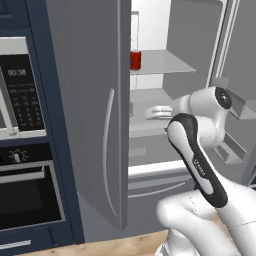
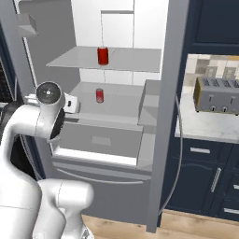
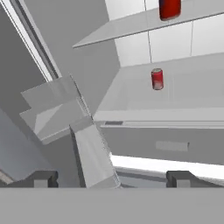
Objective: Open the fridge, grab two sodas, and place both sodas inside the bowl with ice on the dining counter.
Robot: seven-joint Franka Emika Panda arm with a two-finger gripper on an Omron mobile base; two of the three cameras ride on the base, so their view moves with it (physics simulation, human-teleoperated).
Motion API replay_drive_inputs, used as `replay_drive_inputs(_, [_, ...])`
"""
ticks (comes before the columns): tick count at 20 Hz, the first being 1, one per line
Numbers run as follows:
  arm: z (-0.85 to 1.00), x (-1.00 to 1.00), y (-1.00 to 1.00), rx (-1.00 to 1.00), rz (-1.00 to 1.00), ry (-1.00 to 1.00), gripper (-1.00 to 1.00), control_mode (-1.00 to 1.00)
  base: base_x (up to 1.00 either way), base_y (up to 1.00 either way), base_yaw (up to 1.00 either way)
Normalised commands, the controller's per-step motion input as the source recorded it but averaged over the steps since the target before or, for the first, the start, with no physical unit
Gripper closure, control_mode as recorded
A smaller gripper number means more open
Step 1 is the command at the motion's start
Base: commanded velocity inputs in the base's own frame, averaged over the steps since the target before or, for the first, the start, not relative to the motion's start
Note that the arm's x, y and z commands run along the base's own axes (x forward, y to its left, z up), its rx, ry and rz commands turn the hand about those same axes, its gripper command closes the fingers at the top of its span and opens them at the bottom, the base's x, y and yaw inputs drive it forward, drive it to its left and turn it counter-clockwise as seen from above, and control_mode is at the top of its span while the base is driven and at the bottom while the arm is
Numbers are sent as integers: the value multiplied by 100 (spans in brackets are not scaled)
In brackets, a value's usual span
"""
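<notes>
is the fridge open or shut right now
Open. The fridge doors are swung out, showing its white inside, with one soda can on the upper shelf and another soda can on the shelf below.

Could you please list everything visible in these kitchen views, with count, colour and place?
fridge: one, grey brushed metal, white inside, doors open, in front of the arm.
fridge shelves: two, pale grey, one above the other inside the fridge.
sodas: two, red with silver tops; one upright on the upper shelf, one upright on the lower shelf.
fridge drawer: one, grey, below the lower shelf.
oven: one, black-fronted, in the navy cabinet left of the fridge.
microwave: one, black-fronted, above the oven.
toaster: one, silver, on the pale counter right of the fridge.
navy cabinets: under that counter.
arm: one, white with dark joints, reaching toward the fridge.
gripper: one, dark fingertips, open, holding nothing.
</notes>
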Motion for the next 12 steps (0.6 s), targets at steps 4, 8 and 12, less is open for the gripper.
replay_drive_inputs(4, [21,70,5,17,0,19,-100,-100,0,0,0])
replay_drive_inputs(8, [7,78,15,21,0,19,-100,-100,0,0,0])
replay_drive_inputs(12, [0,71,32,23,0,16,-100,-100,0,0,0])
